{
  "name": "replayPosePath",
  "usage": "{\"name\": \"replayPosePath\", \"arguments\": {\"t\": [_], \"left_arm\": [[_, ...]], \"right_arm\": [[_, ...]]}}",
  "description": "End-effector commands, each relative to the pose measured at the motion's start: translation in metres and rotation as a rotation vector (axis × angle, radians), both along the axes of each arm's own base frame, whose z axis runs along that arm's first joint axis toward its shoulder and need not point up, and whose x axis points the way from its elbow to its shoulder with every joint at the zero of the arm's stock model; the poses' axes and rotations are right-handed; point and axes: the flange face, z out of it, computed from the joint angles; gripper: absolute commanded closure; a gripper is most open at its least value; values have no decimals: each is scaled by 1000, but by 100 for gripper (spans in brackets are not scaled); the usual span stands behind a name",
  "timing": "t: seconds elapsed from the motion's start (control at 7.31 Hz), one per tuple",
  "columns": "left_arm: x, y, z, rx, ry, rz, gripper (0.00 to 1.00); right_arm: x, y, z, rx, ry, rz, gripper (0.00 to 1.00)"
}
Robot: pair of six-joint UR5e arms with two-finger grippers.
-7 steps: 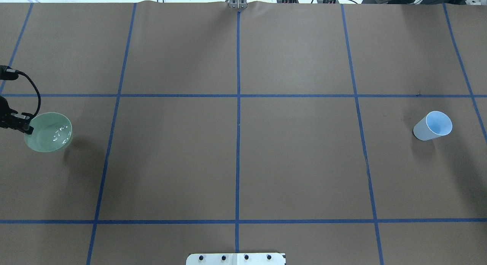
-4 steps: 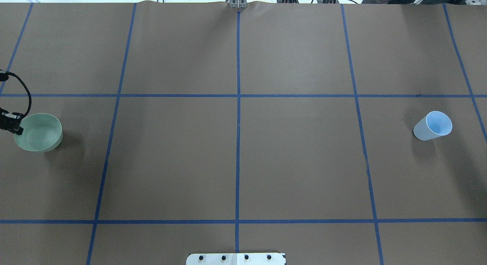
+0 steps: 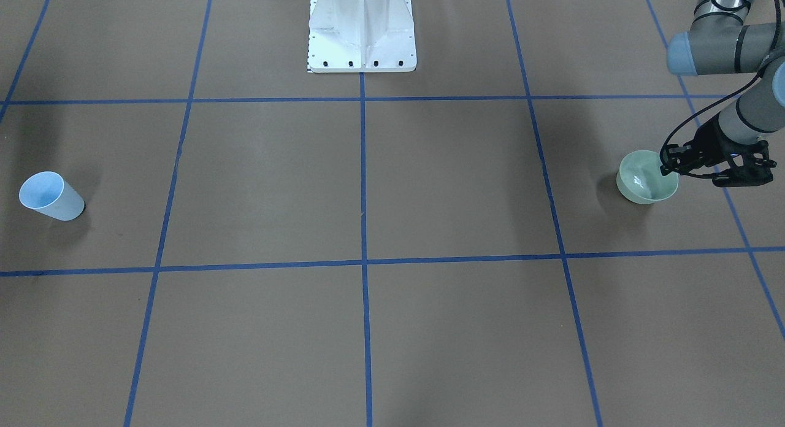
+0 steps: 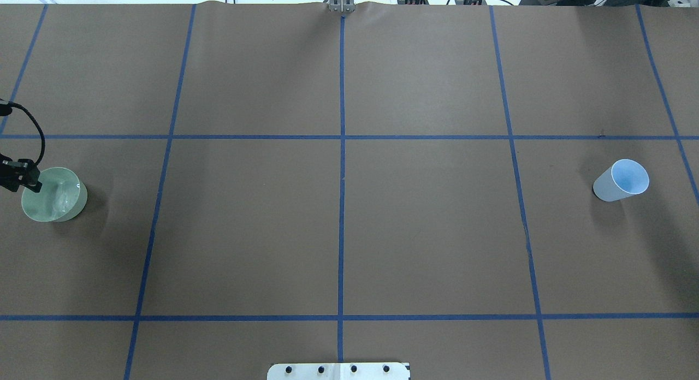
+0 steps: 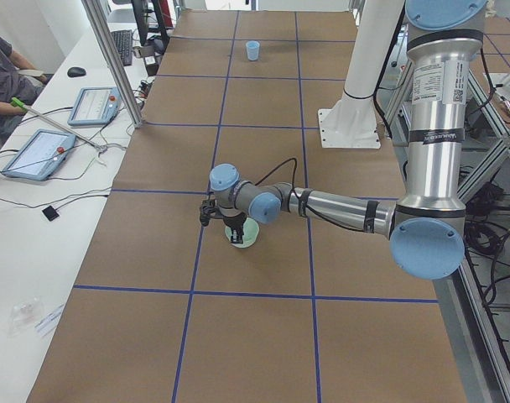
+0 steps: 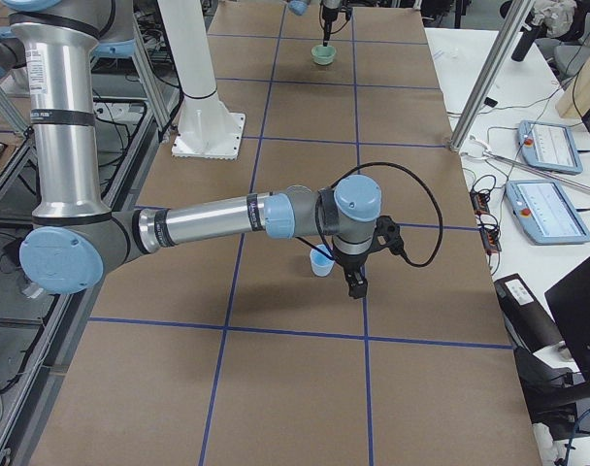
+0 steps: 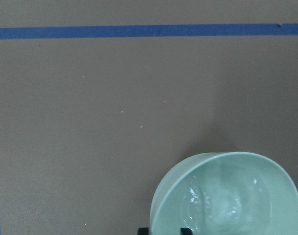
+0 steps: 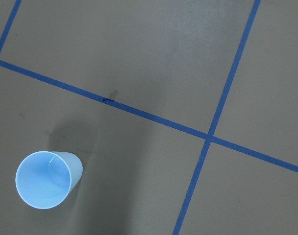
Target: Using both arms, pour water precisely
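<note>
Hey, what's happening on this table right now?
The robot's left hand is letting go of the rim of a green bowl holding a little water, low at its left end of the table. A blue cup stands upright at the far right end, the right hand beside it, not holding it. Nothing is being poured.

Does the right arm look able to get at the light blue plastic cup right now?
Probably yes: in the right side view, the right gripper hangs close beside the upright light blue plastic cup, with nothing standing between them.
</note>
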Motion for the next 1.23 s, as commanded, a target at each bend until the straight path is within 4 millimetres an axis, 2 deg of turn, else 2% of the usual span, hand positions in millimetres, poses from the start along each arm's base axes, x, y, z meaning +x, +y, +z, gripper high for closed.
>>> {"name": "replayPosePath", "arguments": {"t": [0.0,0.14,0.27,0.55,0.68,0.82,1.09], "left_arm": [[-42,-11,-11,71,75,11,0],[-95,-22,-19,130,128,-18,0],[-133,-28,-24,190,136,-42,0],[-168,-29,-10,212,108,-38,0],[-199,-27,-1,216,87,-27,0],[-217,-27,-1,195,80,-47,0],[-222,-33,-5,150,80,-63,0]], "right_arm": [[0,-1,-1,0,0,0,1],[0,-1,-1,2,0,0,1],[0,-2,-2,2,0,0,1],[0,-2,-2,-104,-9,104,1],[0,-2,1,-119,-6,117,1],[0,-1,3,-122,-5,118,1],[0,-2,7,-131,3,120,1]]}}
